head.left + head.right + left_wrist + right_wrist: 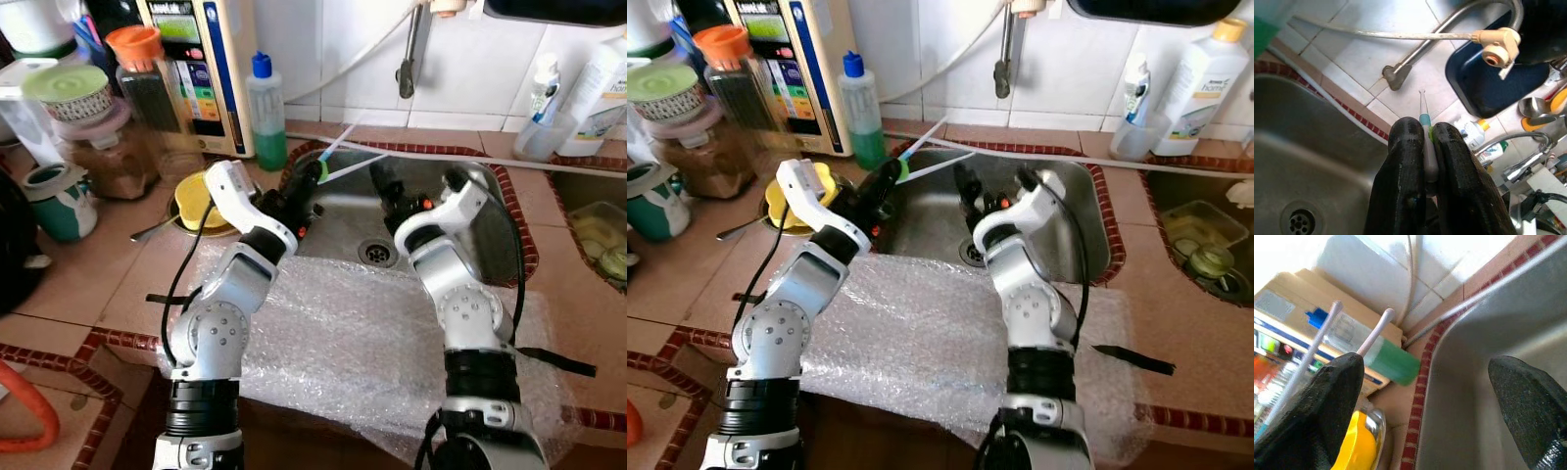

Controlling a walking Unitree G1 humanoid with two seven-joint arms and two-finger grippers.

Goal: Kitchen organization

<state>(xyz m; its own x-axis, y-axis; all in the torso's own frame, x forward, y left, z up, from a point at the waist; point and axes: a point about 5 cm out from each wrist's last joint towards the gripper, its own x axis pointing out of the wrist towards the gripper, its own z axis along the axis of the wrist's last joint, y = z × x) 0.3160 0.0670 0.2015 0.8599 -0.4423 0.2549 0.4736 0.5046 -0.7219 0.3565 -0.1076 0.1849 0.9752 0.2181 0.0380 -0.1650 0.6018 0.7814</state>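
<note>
My left end effector (312, 186) is clamped on a toothbrush (1424, 128), held over the sink's (485, 235) left rim. My right end effector (387, 186) hangs inside the sink, fingers spread, empty. Bubble wrap (343, 333) covers the table behind both.

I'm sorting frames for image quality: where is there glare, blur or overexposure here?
Right wrist view: the wall tiles are blown out white, and the right gripper's fingers are soft. Left wrist view: sharp on the left gripper clamping a toothbrush. Left eye view: the orange-lidded jar looks smeared.
</note>
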